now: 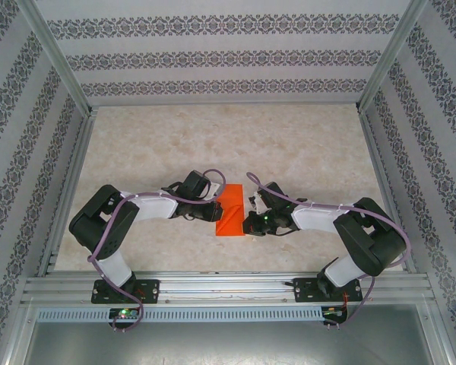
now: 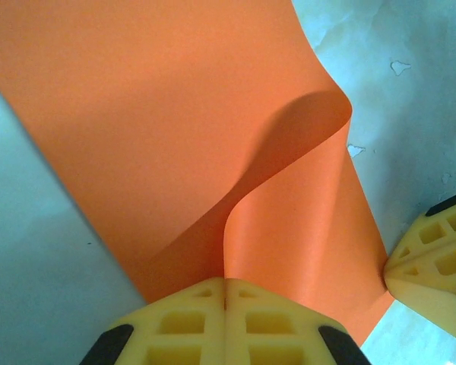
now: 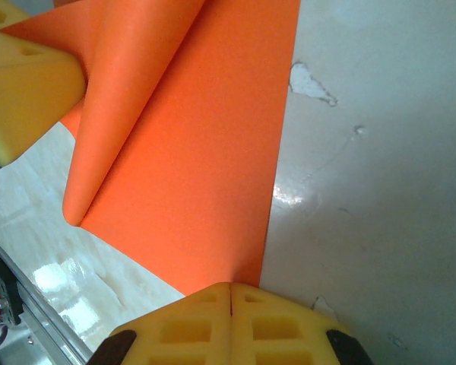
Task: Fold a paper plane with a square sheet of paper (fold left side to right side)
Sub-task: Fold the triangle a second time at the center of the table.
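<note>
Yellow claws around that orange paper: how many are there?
2. The left gripper is clamped on the sheet of paper at its left side, the right gripper at its right side.

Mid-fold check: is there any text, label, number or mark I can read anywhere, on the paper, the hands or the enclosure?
No readable text anywhere.
The square sheet of paper: plain orange-red, no print.
The left hand and right hand, both shut on the sheet: bare yellow pads, no markings.
The walls: ornamental bands, no letters.
The arm bases: no label large enough to read.
</note>
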Controlling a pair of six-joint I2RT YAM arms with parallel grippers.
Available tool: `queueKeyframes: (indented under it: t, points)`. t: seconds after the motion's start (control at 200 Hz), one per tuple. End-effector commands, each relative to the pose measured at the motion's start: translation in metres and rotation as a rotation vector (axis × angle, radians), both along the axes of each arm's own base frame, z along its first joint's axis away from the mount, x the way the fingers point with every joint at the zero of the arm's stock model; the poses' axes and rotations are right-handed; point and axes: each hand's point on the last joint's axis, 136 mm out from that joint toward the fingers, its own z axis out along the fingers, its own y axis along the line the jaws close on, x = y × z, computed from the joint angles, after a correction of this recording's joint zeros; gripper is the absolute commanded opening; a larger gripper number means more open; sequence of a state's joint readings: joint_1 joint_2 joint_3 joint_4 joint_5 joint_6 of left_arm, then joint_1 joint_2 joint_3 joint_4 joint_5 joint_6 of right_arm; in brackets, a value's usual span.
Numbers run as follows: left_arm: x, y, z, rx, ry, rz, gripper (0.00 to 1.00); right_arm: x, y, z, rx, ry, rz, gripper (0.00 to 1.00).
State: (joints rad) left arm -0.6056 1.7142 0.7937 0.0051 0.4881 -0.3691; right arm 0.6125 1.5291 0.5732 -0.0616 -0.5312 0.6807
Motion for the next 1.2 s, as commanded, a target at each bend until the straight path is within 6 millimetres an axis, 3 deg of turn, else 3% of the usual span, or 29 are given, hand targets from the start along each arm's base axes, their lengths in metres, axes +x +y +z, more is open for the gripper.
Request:
queueKeyframes:
  t: [0.0, 0.315, 0.5, 0.869, 1.194]
  points:
    - [0.008, 0.006, -0.004, 0.022, -0.025, 0.005, 0.0, -0.013, -0.019, -0.022, -0.102, 0.065, -0.012, 0.0]
    - [0.006, 0.006, -0.011, 0.03, -0.007, -0.004, 0.0, -0.013, -0.018, -0.021, -0.097, 0.065, -0.009, 0.0]
    - [0.001, 0.007, -0.021, 0.044, 0.023, -0.02, 0.0, -0.008, -0.011, -0.01, -0.061, 0.045, -0.005, 0.0]
    - [-0.008, 0.012, -0.035, 0.08, 0.054, -0.021, 0.0, 0.023, 0.015, 0.055, 0.138, -0.109, -0.034, 0.0]
    - [-0.009, 0.011, -0.035, 0.085, 0.052, -0.024, 0.0, 0.055, 0.047, 0.054, 0.194, -0.141, -0.084, 0.0]
